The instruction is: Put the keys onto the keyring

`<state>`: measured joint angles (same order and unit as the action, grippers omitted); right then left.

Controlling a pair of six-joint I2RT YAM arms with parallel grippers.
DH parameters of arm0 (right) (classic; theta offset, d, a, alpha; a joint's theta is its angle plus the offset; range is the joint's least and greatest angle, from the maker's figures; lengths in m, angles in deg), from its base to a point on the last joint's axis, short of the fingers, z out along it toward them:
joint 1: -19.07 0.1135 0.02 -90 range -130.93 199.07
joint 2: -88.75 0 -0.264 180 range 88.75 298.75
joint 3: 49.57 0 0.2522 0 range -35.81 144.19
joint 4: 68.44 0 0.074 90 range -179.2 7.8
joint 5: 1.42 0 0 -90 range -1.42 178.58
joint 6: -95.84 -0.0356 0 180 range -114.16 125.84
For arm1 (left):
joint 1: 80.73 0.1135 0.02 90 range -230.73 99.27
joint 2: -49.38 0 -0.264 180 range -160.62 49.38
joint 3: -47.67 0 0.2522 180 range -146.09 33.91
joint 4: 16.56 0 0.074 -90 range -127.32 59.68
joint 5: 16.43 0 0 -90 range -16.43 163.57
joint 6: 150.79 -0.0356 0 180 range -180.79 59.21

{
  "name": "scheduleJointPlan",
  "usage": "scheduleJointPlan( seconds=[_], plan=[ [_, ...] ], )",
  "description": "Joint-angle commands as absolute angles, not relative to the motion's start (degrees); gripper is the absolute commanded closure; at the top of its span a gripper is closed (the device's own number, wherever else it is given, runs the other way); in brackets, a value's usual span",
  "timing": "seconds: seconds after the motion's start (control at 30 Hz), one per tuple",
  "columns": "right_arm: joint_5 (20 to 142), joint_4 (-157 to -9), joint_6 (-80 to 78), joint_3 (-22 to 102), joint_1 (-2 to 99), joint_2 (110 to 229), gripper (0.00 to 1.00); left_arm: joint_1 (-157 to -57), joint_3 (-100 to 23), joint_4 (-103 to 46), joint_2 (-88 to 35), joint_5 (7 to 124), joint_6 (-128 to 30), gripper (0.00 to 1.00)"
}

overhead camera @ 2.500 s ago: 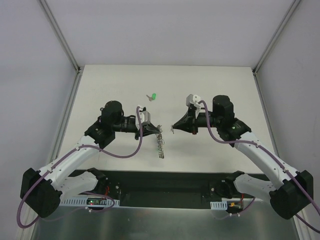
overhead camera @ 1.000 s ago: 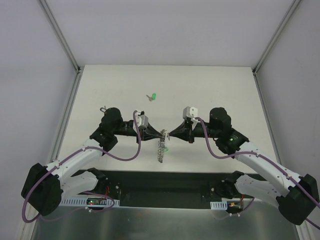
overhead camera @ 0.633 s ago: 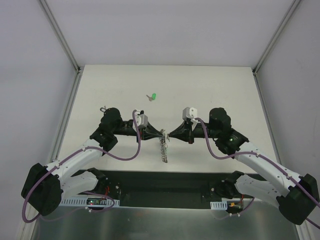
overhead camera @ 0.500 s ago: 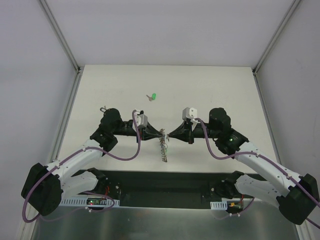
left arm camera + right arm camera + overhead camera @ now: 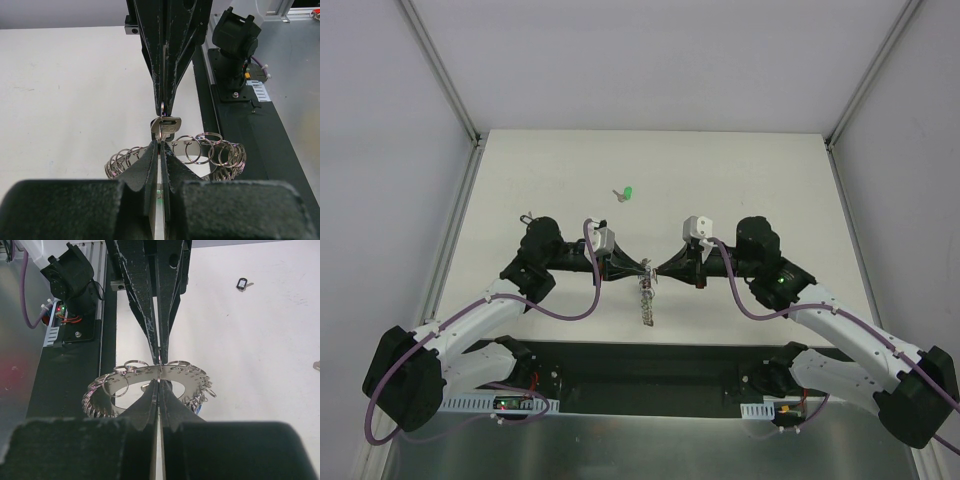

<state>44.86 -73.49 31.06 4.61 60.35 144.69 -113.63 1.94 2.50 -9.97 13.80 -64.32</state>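
My two grippers meet tip to tip above the table's front middle. The left gripper is shut on the rim of the keyring, a silver disc edged with many small wire loops, which hangs below the fingers. My right gripper is shut on a small silver key, which it holds against the keyring's rim just past the left fingertips. Another key with a green head lies alone on the table farther back.
A tiny black item lies on the white table behind the left arm. The black base strip runs along the near edge. Metal frame posts stand at the table's back corners.
The grippers, apart 2.5 s ago, have come together at the centre. Over the last second they stay tip to tip while the hanging keyring swings slightly.
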Motion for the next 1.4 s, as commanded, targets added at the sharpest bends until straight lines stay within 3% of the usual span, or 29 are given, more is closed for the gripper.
scheduleJointPlan(
  seconds=[0.0, 1.37],
  plan=[
    [44.73, -72.27, 32.48, 5.67, 60.82, 144.74, 0.99, -113.34, 1.39, 8.09, -8.71, 11.17, -63.60, 1.00],
    [45.34, -72.27, 32.91, 5.58, 61.70, 143.68, 0.99, -113.25, 0.42, 8.17, -10.38, 10.19, -62.10, 1.00]
  ],
)
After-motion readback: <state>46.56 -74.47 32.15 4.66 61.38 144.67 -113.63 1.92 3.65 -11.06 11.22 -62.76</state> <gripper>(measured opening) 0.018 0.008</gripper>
